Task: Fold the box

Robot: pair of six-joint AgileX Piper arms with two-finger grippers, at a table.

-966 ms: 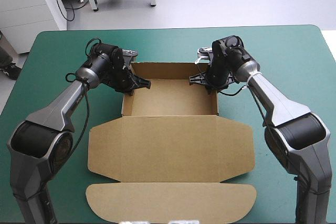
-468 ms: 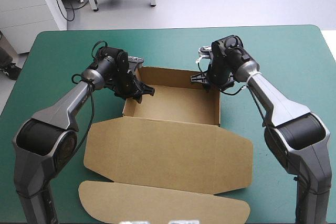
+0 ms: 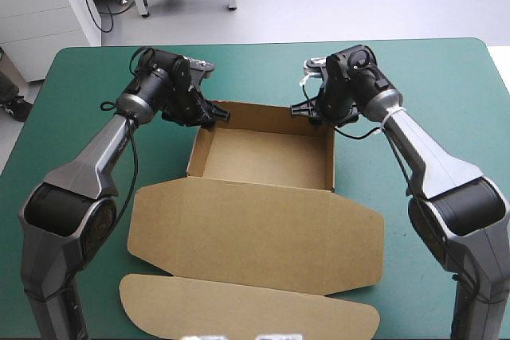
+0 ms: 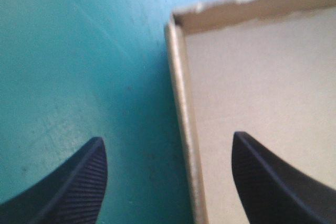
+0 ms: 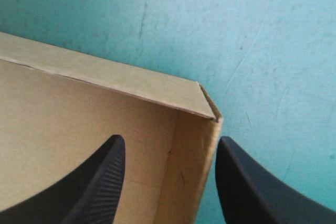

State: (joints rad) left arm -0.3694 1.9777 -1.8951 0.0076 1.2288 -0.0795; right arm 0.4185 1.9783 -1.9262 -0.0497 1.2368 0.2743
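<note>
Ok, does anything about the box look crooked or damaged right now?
The brown cardboard box sits slightly askew: its flat lid slants against the teal-green table's edges. No tears visible. Left gripper and right gripper straddle its far corners, fingers open.

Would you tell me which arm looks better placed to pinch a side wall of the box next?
Probably the right: the right tool, open, closely straddles a wall of the box at its far corner. The left tool straddles a wall too, its fingers wider apart.

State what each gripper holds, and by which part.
Nothing is held: the left gripper and right gripper are open, each straddling a wall of the box.
</note>
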